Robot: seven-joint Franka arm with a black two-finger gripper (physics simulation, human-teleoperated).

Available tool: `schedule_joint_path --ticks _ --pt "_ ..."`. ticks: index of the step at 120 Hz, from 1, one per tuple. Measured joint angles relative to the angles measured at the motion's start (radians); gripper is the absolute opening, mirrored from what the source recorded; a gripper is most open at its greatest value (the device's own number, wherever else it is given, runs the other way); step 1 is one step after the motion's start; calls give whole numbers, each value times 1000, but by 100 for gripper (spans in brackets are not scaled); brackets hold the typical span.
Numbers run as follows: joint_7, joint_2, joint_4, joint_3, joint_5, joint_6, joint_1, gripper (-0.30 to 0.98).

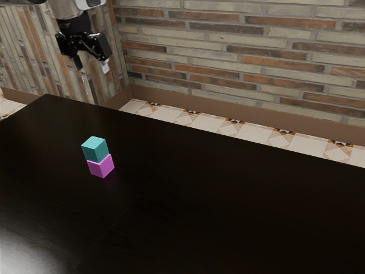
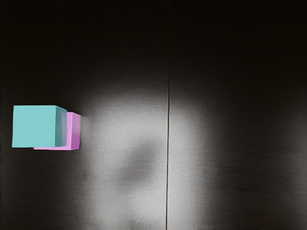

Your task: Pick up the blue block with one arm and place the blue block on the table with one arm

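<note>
Toward the counter's far corner at the exterior view's upper left, set in from both edges, a teal-blue, smooth-sided cube (image 1: 94,149) sits on a pink-purple, smooth-sided cube (image 1: 101,166), on the black, glossy counter (image 1: 228,200). Black two-finger pincer (image 1: 92,64) up in the air, well apart from the stack, fingers spread, nothing between them. Step in hand, as judged: reach for the blue one. Centre over it, turn to match its side faces, come straight down, grip only the upper cube; too low pinches both or shoves the pink one. Lift straight up before going sideways, then lower onto bare counter beside the stack, flat, before letting go. Looks: plain faces, crisp edges, no markings, top paler than the sides; seems not quite squared over the pink one. Material unclear; probably rigid, easy to grip.
</note>
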Motion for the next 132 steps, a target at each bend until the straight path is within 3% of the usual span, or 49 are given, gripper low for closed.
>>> schedule_joint_path --ticks 21,37,58,132 --pt "5 5 7 0 -3 -6 6 69" --pt "7 25 286 -3 7 -106 5 69" --pt "6 95 343 -3 16 -151 -25 69" --pt "5 536 333 2 13 144 58 69"
